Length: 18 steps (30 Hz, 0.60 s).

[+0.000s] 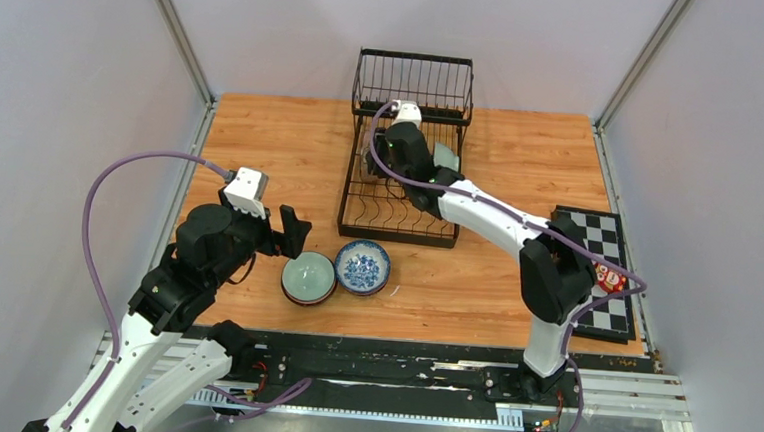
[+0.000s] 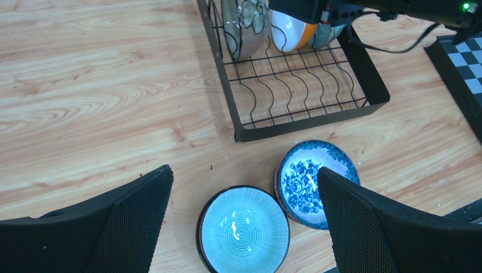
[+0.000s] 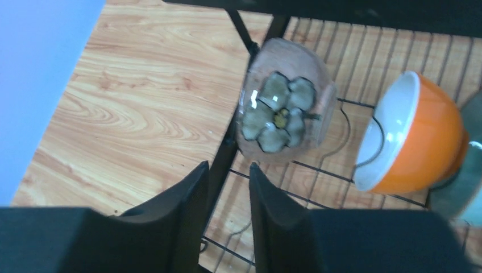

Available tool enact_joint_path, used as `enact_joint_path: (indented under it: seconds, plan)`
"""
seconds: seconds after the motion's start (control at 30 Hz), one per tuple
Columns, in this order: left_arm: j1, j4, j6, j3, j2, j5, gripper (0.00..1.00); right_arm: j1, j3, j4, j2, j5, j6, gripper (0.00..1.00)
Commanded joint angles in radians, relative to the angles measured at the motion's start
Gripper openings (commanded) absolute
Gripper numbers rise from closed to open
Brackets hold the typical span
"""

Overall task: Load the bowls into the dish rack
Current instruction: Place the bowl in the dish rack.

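Two bowls lie side by side on the wooden table in front of the dish rack (image 1: pixel 397 234): a pale celadon green one (image 1: pixel 308 276) (image 2: pixel 243 230) and a blue-and-white patterned one (image 1: pixel 362 266) (image 2: pixel 301 176). My left gripper (image 1: pixel 282 235) (image 2: pixel 244 172) hovers wide open just left of them, holding nothing. In the rack (image 2: pixel 307 122) stand on edge a brownish flower-painted bowl (image 3: pixel 284 108), an orange bowl (image 3: pixel 420 142) and a grey-green bowl (image 3: pixel 455 193). My right gripper (image 1: pixel 375 164) (image 3: pixel 229 166) hangs over the rack's left rim (image 3: pixel 239 23), its jaws a narrow gap apart with nothing between them.
A black-and-white checkered board (image 1: pixel 597 234) (image 2: pixel 460 74) lies at the table's right edge with a small red-and-white thing (image 1: pixel 610 278) on it. The rack's tall wire basket (image 1: pixel 413 83) stands at the back. Walls close in the table on three sides.
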State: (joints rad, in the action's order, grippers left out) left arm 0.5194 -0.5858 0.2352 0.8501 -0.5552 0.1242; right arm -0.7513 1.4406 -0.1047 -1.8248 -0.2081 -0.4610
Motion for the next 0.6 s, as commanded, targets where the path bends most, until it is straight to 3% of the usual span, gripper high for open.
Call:
enact_joint_path:
  seconds: [0.0, 0.1, 0.13, 0.57]
  plan:
    - [0.004, -0.005, -0.01, -0.016, 0.005, 0.006, 0.98, -0.026, 0.12, 0.05, -0.081, 0.069, 0.001, 0.24]
    - [0.004, -0.006, -0.01, -0.017, 0.006, 0.005, 0.98, -0.032, 0.2, 0.081, -0.143, 0.07, 0.0, 0.04]
    - [0.003, -0.006, -0.01, -0.017, 0.007, 0.005, 0.98, -0.032, 0.233, 0.097, -0.166, 0.069, -0.004, 0.03]
    - [0.003, -0.005, -0.01, -0.017, 0.008, 0.001, 0.98, -0.035, 0.471, 0.194, -0.402, -0.02, -0.019, 0.03]
